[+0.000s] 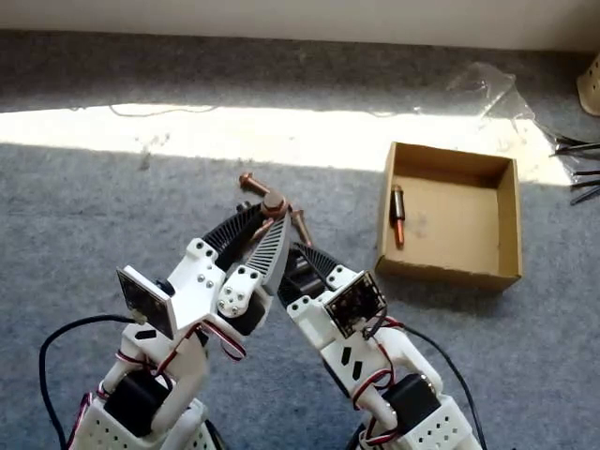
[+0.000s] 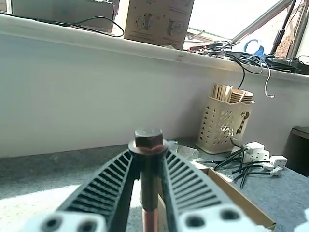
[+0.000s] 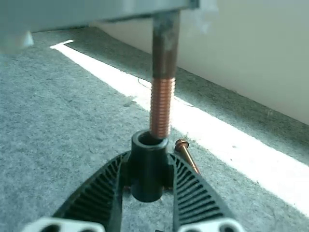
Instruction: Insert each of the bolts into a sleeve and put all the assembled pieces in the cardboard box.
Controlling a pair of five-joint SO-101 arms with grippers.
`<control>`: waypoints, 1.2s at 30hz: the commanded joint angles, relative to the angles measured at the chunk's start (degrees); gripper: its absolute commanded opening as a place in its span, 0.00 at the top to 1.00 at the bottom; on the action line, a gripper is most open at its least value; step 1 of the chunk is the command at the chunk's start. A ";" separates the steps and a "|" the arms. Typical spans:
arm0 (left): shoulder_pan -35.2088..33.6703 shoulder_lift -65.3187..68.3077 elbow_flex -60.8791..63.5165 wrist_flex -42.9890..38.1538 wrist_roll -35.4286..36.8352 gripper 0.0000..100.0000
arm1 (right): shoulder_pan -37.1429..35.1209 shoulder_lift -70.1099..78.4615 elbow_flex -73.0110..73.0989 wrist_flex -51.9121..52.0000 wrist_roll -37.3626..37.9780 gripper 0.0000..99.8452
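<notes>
The left gripper has its ribbed black fingers pinching a copper-coloured hex-head bolt just under the head, so the bolt hangs upright with its threaded end pointing down. Right beneath it, the right gripper has its fingers pressed against a short black cylindrical sleeve, held with its opening facing up. The bolt's threaded tip sits in the mouth of the sleeve (how deep it goes cannot be made out). In the high view the two grippers meet near the middle of the grey carpet-covered desk, the left one above the right.

Three loose copper bolts lie on the desk close to the grippers: one just beyond them, at the edge of a sunlit strip, the others partly hidden beside the fingers.

An open brown cardboard box stands to the right of the arms, apart from them. Inside it, near its left wall, lies one dark-and-copper assembled piece.

Behind the box, against the pale wall, stands a beige perforated plastic basket holding wooden sticks, with black cables on the desk beside it.
</notes>
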 commanded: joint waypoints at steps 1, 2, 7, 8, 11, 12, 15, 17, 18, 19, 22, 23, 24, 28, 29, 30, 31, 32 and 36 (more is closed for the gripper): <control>1.01 -0.57 -0.57 -1.32 -1.32 0.99 | -0.57 -0.66 5.41 0.13 0.53 1.00; 1.01 -0.57 -0.57 -1.32 -1.32 0.99 | -0.57 -0.66 5.41 0.13 0.53 1.00; 0.75 -0.66 -0.57 -1.23 -1.32 0.99 | -0.57 -0.66 5.41 0.13 0.53 1.00; 0.75 -0.66 -0.48 -1.23 -1.32 0.99 | -0.48 -0.66 5.41 0.13 0.53 1.00; 0.75 -0.66 -0.48 -1.23 -1.32 0.99 | -0.40 -0.66 5.41 0.13 0.53 1.00; 0.75 -0.66 -0.48 -1.14 -1.32 0.99 | -0.40 -0.66 5.41 0.13 0.53 1.00; 0.75 -0.66 -0.48 -0.44 -1.41 0.99 | -0.31 -0.66 5.41 0.13 0.53 1.00; 0.75 -0.75 -0.92 1.05 -1.41 0.99 | -0.31 -0.66 5.41 0.13 0.53 1.00; 0.75 -0.75 -0.92 1.14 -1.41 0.99 | -0.31 -0.66 5.41 0.13 0.53 1.00; 0.75 -0.75 -0.92 1.14 -1.41 0.99 | -0.31 -0.66 5.41 0.13 0.53 1.00; 0.66 -0.75 -0.92 1.32 -1.41 0.99 | -0.31 -0.75 5.41 0.13 0.53 1.00; 0.66 -0.75 -0.92 1.32 -1.41 0.99 | -0.31 -0.75 5.41 0.13 0.53 1.00; 0.66 -0.75 -0.92 1.32 -1.41 0.99 | -0.31 -0.75 5.41 0.13 0.53 1.00; 0.66 -0.84 -0.92 1.32 -3.96 0.99 | -0.31 -0.75 5.41 0.13 0.53 1.00; 0.66 -0.84 -0.84 1.32 -4.75 0.99 | -0.31 -0.75 5.41 0.13 0.53 1.00; 0.66 -0.84 -0.75 1.32 -4.92 0.99 | -0.31 -0.75 5.41 0.13 0.53 1.00; 0.66 -0.84 -0.66 1.32 -4.75 0.99 | -0.31 -0.75 5.41 0.13 0.53 1.00; 0.66 -0.84 -0.66 1.32 -4.84 0.99 | -0.31 -0.75 5.41 0.13 0.53 1.00; 0.66 -0.92 -0.57 1.41 -4.92 0.99 | -0.22 -0.75 5.41 0.13 0.53 1.00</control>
